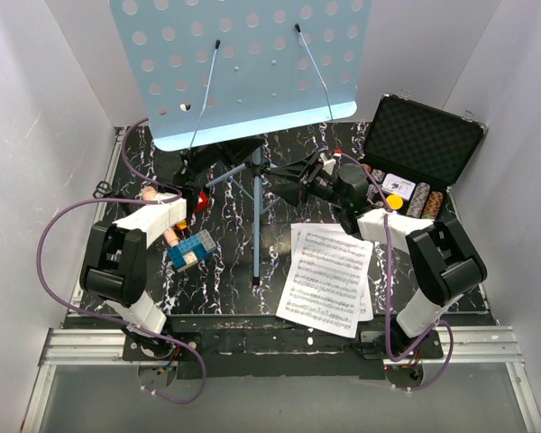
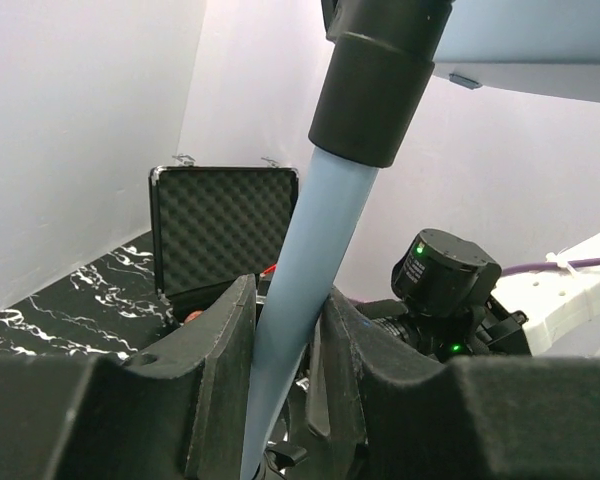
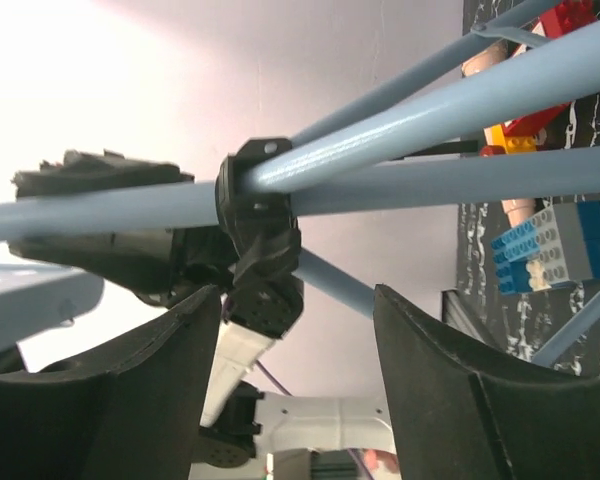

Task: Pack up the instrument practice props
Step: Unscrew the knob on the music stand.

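The light-blue perforated music stand (image 1: 243,63) stands at the back middle of the mat, its tripod legs (image 1: 255,225) spread below it. My left gripper (image 1: 198,173) is shut on the stand's blue pole (image 2: 325,220); in the left wrist view the left gripper (image 2: 285,300) pinches it between both pads, below a black collar. My right gripper (image 1: 293,185) is open. In the right wrist view the right gripper (image 3: 298,300) sits just under the black leg hub (image 3: 260,200) with nothing between its fingers. White sheet-music pages (image 1: 329,275) lie front right. I cannot make out the microphone.
An open black foam-lined case (image 1: 419,153) with poker chips stands at the back right. A blue and grey brick block (image 1: 191,250) and small red, yellow and pink toys (image 1: 198,200) lie by the left arm. White walls close in on both sides.
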`<state>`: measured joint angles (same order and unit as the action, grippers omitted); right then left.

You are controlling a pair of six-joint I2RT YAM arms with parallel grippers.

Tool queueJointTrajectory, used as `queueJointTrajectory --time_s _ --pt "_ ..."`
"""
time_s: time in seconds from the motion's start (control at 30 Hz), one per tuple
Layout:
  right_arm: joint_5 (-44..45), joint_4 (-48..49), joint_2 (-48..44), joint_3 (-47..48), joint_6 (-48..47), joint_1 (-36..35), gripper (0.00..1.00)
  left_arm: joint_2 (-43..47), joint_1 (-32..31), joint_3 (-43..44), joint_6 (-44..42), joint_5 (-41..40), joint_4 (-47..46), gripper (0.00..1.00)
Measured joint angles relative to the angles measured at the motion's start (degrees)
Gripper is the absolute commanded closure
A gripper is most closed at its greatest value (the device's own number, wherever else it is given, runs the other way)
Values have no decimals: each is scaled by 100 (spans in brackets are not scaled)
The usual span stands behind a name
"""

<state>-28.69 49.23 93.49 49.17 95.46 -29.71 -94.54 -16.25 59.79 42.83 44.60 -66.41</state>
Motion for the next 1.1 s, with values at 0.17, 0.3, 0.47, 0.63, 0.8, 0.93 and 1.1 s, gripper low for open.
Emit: queueJointTrajectory --time_s 0.17,0.3,0.47,0.63,0.8,0.93,1.1 --pt "131 236 166 31 404 52 42 37 -22 -33 -127 -66 20 100" --pt "133 496 363 256 649 59 47 37 -31 -39 -155 -72 13 100" --pt "81 483 444 363 743 59 56 39 -44 -42 -181 -74 13 100" --pt "9 385 487 367 769 39 71 44 -44 -44 -188 -76 13 100" --pt "-68 367 573 433 855 35 63 52 -44 -48 -190 -74 17 100" --pt "-129 420 669 560 859 -11 57 66 -44 -74 -208 -107 20 100" --pt "-181 448 728 678 863 -136 68 79 -48 -92 -221 -138 20 100"
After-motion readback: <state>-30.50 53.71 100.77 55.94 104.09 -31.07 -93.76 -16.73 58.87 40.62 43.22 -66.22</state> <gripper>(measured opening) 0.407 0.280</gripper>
